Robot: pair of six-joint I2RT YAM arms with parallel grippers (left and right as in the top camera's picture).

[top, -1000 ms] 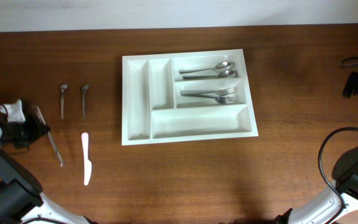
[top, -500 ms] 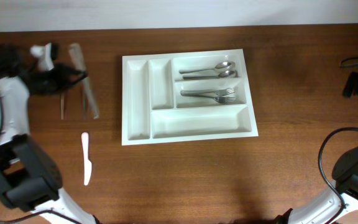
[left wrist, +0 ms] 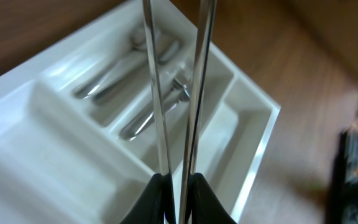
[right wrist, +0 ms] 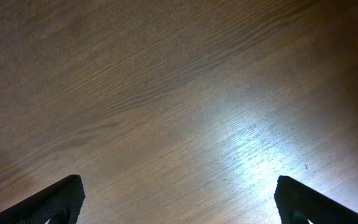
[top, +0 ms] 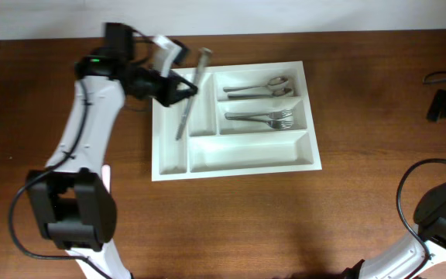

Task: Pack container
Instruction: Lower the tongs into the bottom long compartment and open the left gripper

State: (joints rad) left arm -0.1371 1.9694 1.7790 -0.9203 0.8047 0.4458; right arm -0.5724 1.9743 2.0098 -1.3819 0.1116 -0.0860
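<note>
The container (top: 246,153) was seen lying at mid-counter (top: 362,217), its two narrow upright compartments on the left side and its three long ones on the right. The left claw (left wrist: 179,193) was found closed on metal cutlery (top: 186,116), which was held near its middle above the container's upper left corner. The coming move was judged to turn on one relation: the long axis of the held piece ran nearly along the two narrow compartments, only slightly slanted, and it was poised over the divider between them. A small turn and a straight descent would therefore seem to be called for, not a reach across the counter. The right claw (right wrist: 179,199) was spread wide over bare wood, well apart from the container, so the left arm was plainly the nearer. Spoons (top: 262,87) were seen in the top long compartment and forks (top: 265,118) in the middle one, while the lowest was bare. In the left wrist view two thin bright shafts were shown rising from the fingers — whether one piece or two were pinched could not be told, and their far ends were cut off. How high the piece hung above the compartments could not be made out either.
</note>
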